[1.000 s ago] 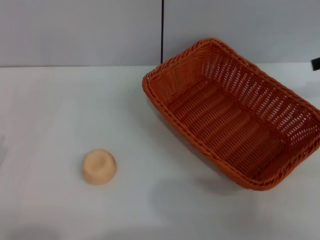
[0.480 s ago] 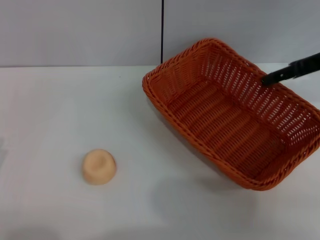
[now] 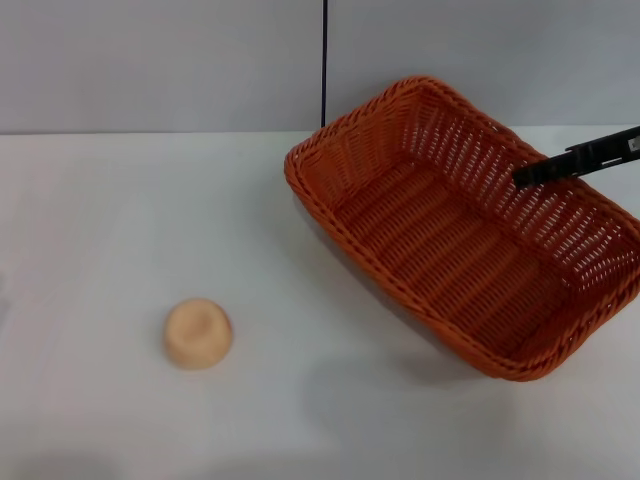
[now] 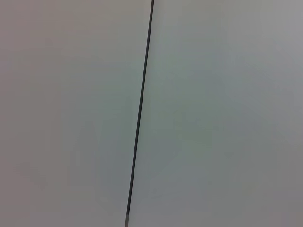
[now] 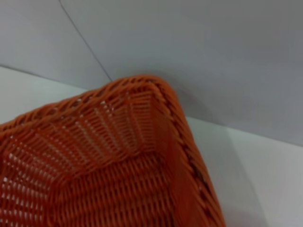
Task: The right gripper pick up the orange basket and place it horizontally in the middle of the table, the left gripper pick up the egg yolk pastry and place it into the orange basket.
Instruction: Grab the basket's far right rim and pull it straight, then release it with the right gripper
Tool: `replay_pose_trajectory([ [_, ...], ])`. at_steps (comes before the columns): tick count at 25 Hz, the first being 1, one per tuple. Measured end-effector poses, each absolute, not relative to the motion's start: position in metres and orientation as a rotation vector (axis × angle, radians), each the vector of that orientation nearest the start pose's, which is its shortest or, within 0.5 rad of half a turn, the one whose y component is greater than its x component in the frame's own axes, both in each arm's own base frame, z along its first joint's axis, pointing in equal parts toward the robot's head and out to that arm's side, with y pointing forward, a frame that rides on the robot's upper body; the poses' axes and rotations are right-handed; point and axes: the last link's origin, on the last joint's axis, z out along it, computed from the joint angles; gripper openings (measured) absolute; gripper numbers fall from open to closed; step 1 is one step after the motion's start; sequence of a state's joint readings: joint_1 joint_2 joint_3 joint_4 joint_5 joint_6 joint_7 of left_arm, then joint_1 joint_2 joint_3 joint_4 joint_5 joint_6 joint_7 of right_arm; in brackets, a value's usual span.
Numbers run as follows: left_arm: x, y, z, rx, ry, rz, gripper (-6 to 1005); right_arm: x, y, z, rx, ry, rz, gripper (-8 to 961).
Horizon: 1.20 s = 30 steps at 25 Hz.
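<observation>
Head view: the big orange woven wicker basket sits on the plain white flat surface, toward the far right corner. It is turned at a slant, so one short end points to the far edge and the other short end points to the right edge. Nothing is inside it.

The right gripper comes in from the right edge of the view as a thin black bar. Its tip hangs over the basket's far long side, just by the braided rim. I cannot tell if its fingers are spread or pressed together, because only one dark bar shows. I also cannot tell if it touches the rim.

The small round pale tan egg yolk pastry sits alone on the surface, toward the near left side. It is well apart from the basket. A shallow dimple shows on its top.

The right wrist view looks down at one corner of the orange basket, with its slatted sides and braided rim, and the grey wall behind it.

The left wrist view shows only grey wall with a thin dark seam running down it. The left gripper is not seen in any view.
</observation>
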<state>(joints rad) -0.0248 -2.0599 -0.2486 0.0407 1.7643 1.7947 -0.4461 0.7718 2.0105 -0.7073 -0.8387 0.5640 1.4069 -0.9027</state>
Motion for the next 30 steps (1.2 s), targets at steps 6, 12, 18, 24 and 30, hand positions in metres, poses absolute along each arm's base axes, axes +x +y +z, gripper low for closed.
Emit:
replay_pose_trajectory([
  [6,-0.387,0.15,0.05,-1.41,-0.487,-0.876,815,0.25,0.407,0.036,-2.474,1.232,0.034,827],
  [12,-0.386,0.15,0.05,-1.412,-0.484,-0.88,815,0.251,0.408,0.029,-2.469,1.236,0.03,828],
  [18,-0.387,0.148,0.05,-1.409,-0.49,-0.874,815,0.251,0.407,0.031,-2.464,1.237,0.02,744],
  [24,-0.386,0.15,0.05,-1.409,-0.486,-0.881,814,0.249,0.408,0.029,-2.481,1.196,-0.011,620],
  [30,-0.385,0.151,0.049,-1.412,-0.485,-0.886,814,0.248,0.41,0.028,-2.484,1.17,-0.02,497],
])
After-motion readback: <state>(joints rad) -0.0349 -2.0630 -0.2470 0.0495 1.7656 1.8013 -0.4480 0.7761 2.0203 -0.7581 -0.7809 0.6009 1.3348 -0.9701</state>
